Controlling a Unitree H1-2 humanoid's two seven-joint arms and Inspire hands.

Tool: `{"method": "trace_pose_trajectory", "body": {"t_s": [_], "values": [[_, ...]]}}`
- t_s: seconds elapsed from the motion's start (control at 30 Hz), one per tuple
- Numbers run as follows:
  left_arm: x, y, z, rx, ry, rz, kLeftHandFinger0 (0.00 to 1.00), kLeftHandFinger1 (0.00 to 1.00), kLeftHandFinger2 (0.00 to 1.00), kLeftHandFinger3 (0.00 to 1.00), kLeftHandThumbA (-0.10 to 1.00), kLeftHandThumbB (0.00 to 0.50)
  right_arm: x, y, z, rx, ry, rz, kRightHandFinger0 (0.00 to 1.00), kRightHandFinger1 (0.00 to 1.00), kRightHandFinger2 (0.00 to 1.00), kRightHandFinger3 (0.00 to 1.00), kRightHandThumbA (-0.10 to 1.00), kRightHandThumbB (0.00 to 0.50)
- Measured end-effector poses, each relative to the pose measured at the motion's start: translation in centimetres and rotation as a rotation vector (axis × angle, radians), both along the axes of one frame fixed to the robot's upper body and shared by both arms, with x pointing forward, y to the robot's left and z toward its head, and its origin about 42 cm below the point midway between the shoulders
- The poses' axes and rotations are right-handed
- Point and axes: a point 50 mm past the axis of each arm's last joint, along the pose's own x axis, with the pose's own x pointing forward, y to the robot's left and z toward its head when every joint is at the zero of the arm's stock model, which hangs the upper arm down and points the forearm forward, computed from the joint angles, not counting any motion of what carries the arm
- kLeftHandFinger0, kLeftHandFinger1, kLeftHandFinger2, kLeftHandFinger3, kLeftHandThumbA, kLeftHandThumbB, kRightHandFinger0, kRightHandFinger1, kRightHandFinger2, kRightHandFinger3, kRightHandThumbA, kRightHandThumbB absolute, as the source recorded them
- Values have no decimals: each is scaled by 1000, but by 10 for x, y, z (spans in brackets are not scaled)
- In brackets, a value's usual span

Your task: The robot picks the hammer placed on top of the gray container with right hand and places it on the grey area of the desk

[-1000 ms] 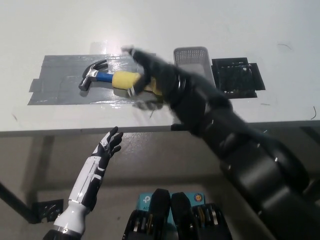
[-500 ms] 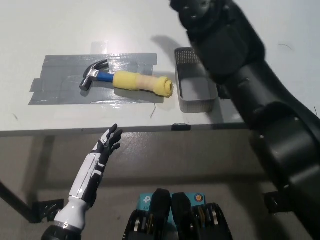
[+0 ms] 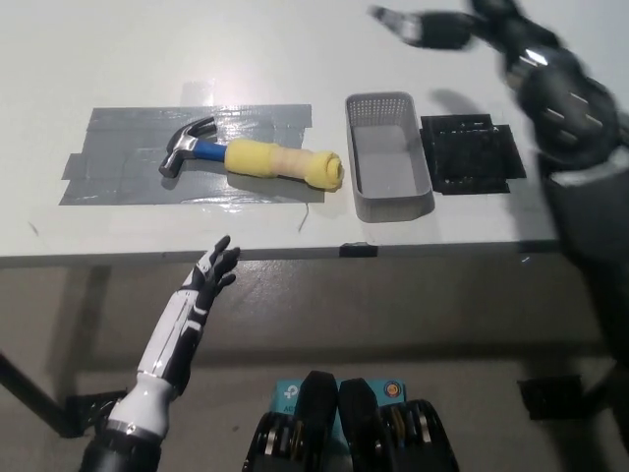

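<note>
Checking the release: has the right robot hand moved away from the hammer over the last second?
Yes. The right robot hand has lifted up and back, past the gray container, leaving the hammer on the grey area.

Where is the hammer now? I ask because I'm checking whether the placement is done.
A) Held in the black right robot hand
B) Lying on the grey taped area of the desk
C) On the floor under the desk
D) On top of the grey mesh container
B: the steel-headed hammer with the blue and yellow handle lies flat on the grey taped area, beside the grey mesh container, with the black right robot hand raised away.
</note>
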Motion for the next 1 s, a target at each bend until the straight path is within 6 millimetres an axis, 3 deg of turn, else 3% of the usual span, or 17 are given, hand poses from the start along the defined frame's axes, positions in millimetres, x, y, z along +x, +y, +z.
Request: {"method": "trace_pose_trajectory", "body": {"t_s": [0.13,0.27,0.3,0.33,0.43,0.53,0.63,0.7,0.8,0.9,1.0], "values": [[9,0,5,2,-13,2,1000,1000,1000,1000,1000,80,-24,-44,-17,46,-5,-62,1000,1000,1000,1000,720,320],[18,-1,12,2,-32,-1,1000,1000,1000,1000,1000,63,-54,-72,-32,97,-17,-97,1000,1000,1000,1000,725,264],[19,-1,13,2,-35,-1,1000,1000,1000,1000,1000,61,-61,-75,-35,107,-22,-98,1000,1000,1000,1000,712,208],[20,-1,15,1,-40,0,1000,1000,1000,1000,1000,61,-71,-78,-41,118,-24,-100,1000,1000,1000,1000,701,193],[22,1,17,0,-45,6,1000,1000,1000,1000,1000,68,-100,-78,-55,155,-38,-78,1000,1000,1000,1000,805,177],[22,5,17,-3,-46,18,1000,1000,1000,1000,1000,55,-132,-69,-79,207,-28,-49,1000,1000,1000,1000,822,182],[17,13,18,-3,-52,34,1000,1000,1000,1000,1000,50,-167,-52,-126,321,35,-25,1000,1000,1000,1000,821,171],[10,17,14,0,-47,43,1000,1000,1000,1000,1000,71,-186,-41,-171,395,142,-49,1000,1000,1000,1000,824,169],[0,20,3,3,-17,53,1000,1000,1000,1000,1000,127,-202,-35,-207,432,229,-73,1000,1000,1000,1000,898,149],[-13,22,-8,1,11,63,1000,1000,1000,1000,1000,125,-207,-36,-219,443,248,-74,1000,1000,1000,1000,922,122],[-23,23,-16,-5,27,71,1000,1000,1000,1000,1000,103,-209,-36,-226,456,256,-67,1000,1000,1000,1000,998,161]]}}
